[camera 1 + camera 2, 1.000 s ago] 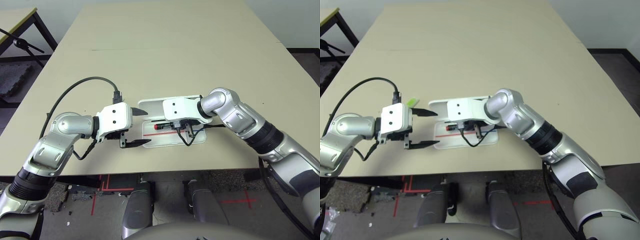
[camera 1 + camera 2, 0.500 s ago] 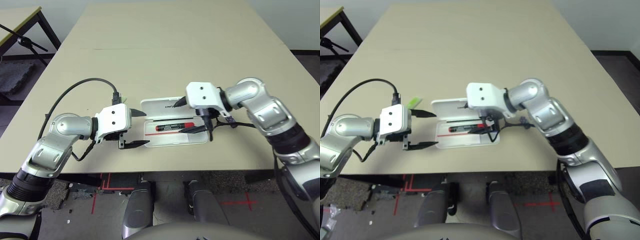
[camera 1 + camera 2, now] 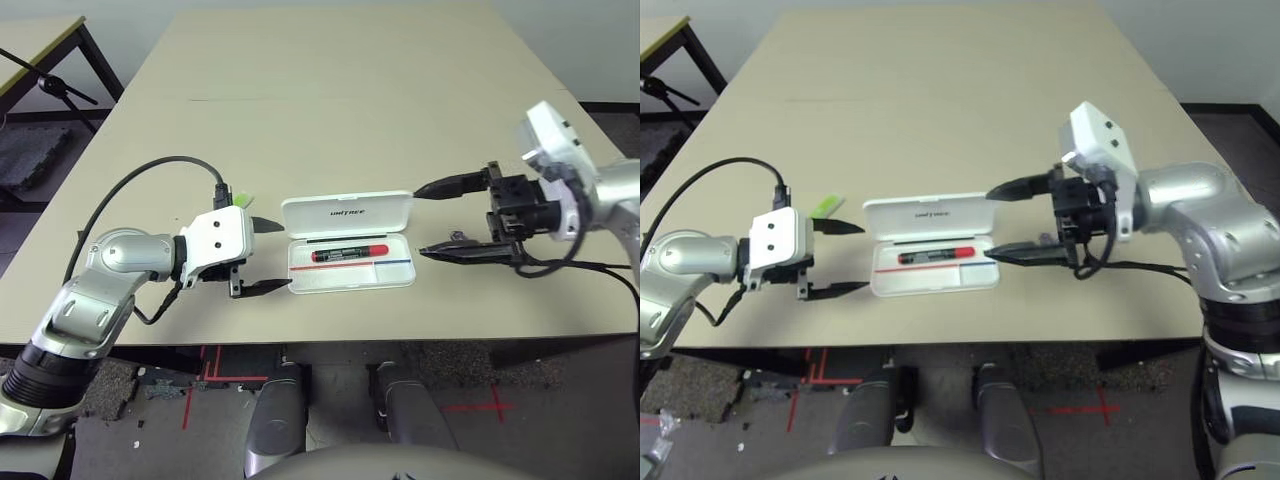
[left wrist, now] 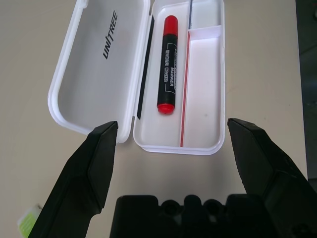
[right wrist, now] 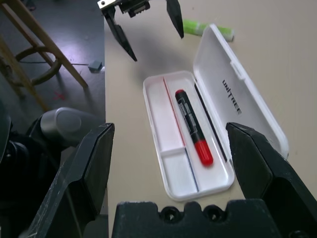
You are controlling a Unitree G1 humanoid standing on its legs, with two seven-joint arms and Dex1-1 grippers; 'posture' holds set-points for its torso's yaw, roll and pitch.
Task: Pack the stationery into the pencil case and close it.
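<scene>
- Right gripper (image 3: 437, 217) had drawn back from over the pencil case (image 3: 349, 243) to its right side, fingers spread wide and holding nothing.
- Pencil case lay open on the table (image 3: 340, 90), lid toward the far side, red marker (image 3: 349, 254) lying inside the tray.
- Left gripper (image 3: 270, 256) hovered just left of the case, released and empty.
- Light-green highlighter (image 3: 825, 205) lay on the table behind the left gripper.
</scene>
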